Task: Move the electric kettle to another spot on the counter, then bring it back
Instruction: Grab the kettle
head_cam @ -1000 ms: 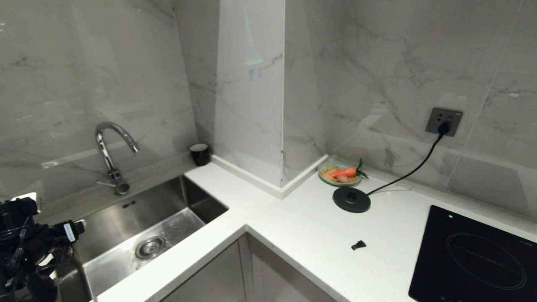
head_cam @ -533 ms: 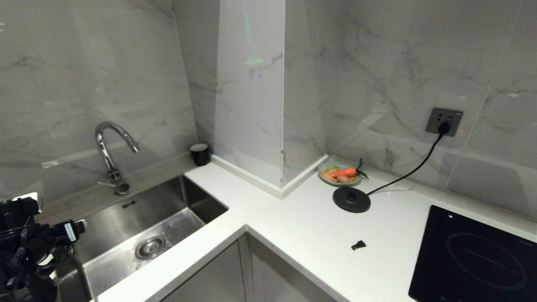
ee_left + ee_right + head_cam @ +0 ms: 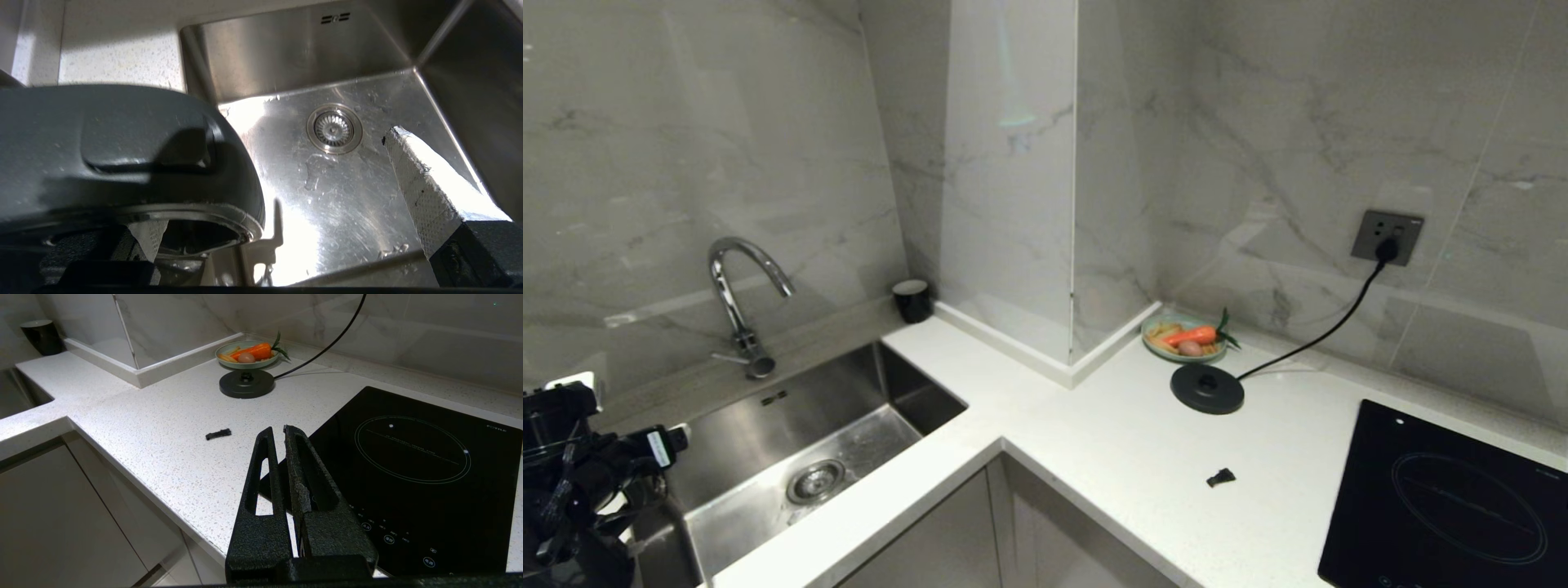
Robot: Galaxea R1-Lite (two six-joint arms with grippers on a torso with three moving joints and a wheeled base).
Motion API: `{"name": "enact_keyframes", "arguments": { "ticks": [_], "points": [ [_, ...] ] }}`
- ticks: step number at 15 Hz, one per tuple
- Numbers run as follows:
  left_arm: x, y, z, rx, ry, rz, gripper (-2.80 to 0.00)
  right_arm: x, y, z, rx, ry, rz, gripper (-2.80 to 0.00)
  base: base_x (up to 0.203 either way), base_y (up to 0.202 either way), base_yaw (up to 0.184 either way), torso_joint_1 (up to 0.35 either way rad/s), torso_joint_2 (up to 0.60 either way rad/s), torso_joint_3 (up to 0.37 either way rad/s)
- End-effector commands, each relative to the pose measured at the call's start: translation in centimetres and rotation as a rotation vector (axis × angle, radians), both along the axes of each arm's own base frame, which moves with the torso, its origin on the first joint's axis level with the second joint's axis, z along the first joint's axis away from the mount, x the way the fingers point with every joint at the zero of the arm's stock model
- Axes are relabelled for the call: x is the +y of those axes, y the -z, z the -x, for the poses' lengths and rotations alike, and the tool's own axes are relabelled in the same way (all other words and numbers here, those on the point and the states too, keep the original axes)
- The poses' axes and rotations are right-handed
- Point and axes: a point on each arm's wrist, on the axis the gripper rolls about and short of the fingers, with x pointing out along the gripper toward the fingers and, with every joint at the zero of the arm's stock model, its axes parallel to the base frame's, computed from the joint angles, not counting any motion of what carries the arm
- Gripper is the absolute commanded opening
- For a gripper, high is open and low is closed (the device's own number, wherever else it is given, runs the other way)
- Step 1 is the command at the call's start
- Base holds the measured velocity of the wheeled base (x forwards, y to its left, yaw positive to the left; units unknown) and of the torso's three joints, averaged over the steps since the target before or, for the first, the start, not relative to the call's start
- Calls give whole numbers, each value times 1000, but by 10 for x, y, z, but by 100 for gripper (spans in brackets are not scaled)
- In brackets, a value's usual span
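The kettle (image 3: 122,155), a rigid jug (likely heavy if filled), sits between the left gripper's (image 3: 282,228) wide-open jaws; grasp its handle. Right gripper (image 3: 278,435): closed, empty.

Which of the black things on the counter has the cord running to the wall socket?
The flat round base disc beside the vegetable dish; the black cup and the small black scrap have none.

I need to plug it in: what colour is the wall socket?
Dark grey socket, best in the head view.
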Motion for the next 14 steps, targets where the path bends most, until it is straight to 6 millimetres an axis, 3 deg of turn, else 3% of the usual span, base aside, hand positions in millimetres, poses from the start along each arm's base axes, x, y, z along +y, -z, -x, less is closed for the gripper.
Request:
{"name": "enact_keyframes", "arguments": {
  "ticks": [1, 2, 3, 14],
  "points": [
    [0, 1, 0, -3, -1, -2, 0, 0, 0, 0, 0, -1, 1, -280, 0, 0, 0, 0, 0, 0],
    [0, 0, 0, -3, 0, -2, 0, 0, 0, 0, 0, -1, 1, -280, 0, 0, 0, 0, 0, 0],
    [0, 0, 1, -3, -1, -2, -280, 0, 0, 0, 2, -1, 1, -280, 0, 0, 0, 0, 0, 0],
    [2, 0, 2, -4, -9, -2, -280, 0, 0, 0, 0, -1, 1, -280, 0, 0, 0, 0, 0, 0]
  ]
}}
